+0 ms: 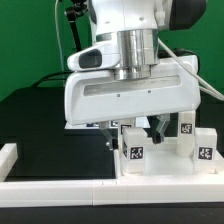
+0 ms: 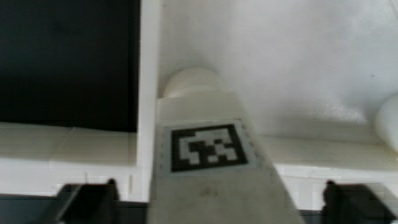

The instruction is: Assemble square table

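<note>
Gripper point(image 1: 138, 130) hangs low over the white square table top point(image 1: 165, 162), at the near right of the black table point(image 1: 40, 120) in the exterior view. Wrist view: a tagged leg point(image 2: 210, 150) stands between the two dark fingertips point(image 2: 86, 200), gaps either side, so jaws look released, not clamping. More tagged legs point(image 1: 203, 146) stand upright on the slab. White border rail point(image 1: 60, 188) runs along the front.

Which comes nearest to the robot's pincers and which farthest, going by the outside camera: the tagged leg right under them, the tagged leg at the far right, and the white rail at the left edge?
1. The leg under the gripper, the middle leg, nearest.
2. The right leg, at the exterior view's right.
3. The left rail, at the exterior view's left edge, farthest.
</note>
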`<action>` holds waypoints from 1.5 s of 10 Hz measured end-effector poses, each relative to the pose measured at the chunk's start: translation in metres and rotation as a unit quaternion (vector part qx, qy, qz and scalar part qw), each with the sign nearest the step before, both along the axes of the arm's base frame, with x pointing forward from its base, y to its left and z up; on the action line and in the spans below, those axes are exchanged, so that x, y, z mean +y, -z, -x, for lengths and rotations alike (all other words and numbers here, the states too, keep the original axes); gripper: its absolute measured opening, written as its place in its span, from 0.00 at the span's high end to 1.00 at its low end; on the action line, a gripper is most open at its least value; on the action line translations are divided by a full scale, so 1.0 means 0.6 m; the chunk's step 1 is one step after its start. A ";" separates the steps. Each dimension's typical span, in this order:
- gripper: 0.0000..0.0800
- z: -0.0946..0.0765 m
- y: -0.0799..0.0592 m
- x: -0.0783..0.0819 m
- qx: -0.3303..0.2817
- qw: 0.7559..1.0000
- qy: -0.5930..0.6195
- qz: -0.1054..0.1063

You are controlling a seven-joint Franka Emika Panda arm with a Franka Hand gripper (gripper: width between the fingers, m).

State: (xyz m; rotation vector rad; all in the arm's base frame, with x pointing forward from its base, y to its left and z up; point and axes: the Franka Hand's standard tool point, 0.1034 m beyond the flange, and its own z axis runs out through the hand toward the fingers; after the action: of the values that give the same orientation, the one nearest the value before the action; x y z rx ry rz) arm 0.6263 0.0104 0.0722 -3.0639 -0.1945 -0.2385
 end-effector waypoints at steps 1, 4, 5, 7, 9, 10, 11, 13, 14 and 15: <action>0.53 0.000 0.000 0.000 0.001 1.000 0.012 -0.002; 0.63 0.000 0.000 -0.004 0.008 0.993 0.118 -0.019; 0.63 0.000 0.001 -0.007 0.013 0.981 0.189 -0.033; 0.63 0.001 0.003 -0.013 0.028 0.929 0.364 -0.064; 0.63 0.006 0.004 -0.018 0.055 0.853 0.508 -0.109; 0.63 0.006 0.004 -0.018 0.061 0.829 0.543 -0.122; 0.63 0.008 0.005 -0.016 0.059 0.819 0.557 -0.124; 0.63 0.008 0.005 -0.016 0.066 0.785 0.602 -0.131; 0.63 0.010 0.006 -0.018 0.069 0.742 0.650 -0.150; 0.63 0.013 0.006 -0.019 0.071 0.724 0.667 -0.162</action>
State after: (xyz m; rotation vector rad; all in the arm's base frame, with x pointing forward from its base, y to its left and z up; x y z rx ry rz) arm 0.6184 -0.0010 0.0684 -2.2057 1.8309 -0.0485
